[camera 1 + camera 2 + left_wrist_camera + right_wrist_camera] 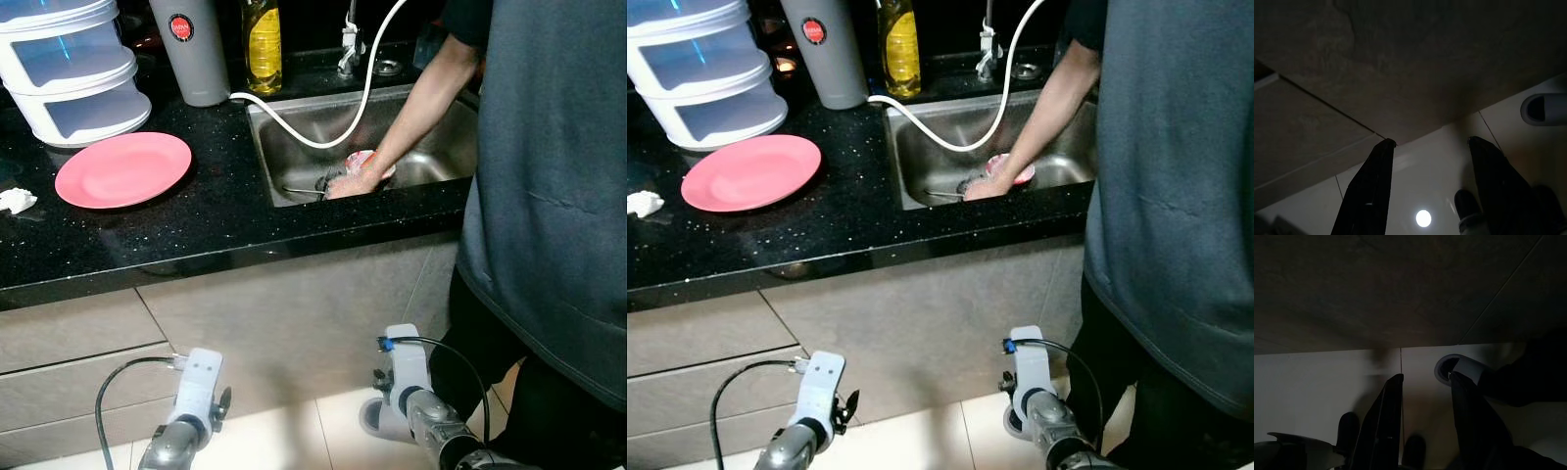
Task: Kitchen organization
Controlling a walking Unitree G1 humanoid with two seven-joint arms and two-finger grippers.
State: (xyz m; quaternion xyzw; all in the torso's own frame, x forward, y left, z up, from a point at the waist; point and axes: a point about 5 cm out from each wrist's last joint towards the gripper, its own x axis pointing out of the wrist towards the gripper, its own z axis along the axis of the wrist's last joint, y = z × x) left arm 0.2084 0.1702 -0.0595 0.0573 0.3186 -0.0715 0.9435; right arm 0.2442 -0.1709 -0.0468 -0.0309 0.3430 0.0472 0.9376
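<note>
Black speckled stone forms the surface [216, 220], which runs across the room above pale grey cabinet fronts [284, 323] and a light tiled floor [284, 441]. A steel sink [294, 137] is sunk into the surface toward its right end. A pink plate [123, 168] lies flat near the left end, a little back from the front edge, and a crumpled white scrap [16, 200] sits at the left edge just beside it. Behind the plate stands a stack of white tiered containers [71, 69]. At the back edge, a grey cylinder with a red badge [190, 49] stands next to a bottle of yellow oil [263, 44], and a white hose [323, 132] loops from the cylinder's base over the sink toward the tap [349, 44].

A person in a dark grey shirt [549, 176] stands at the right end, one hand [351, 183] down in the sink on a pink dish [370, 163].

Both arms hang low in front of the cabinets. The left end effector [1430, 166] points at the floor with its fingers spread apart, gripping nothing. The right end effector [1422, 401] also has its fingers apart and empty, above the tiles near a grey slipper [1454, 368].
</note>
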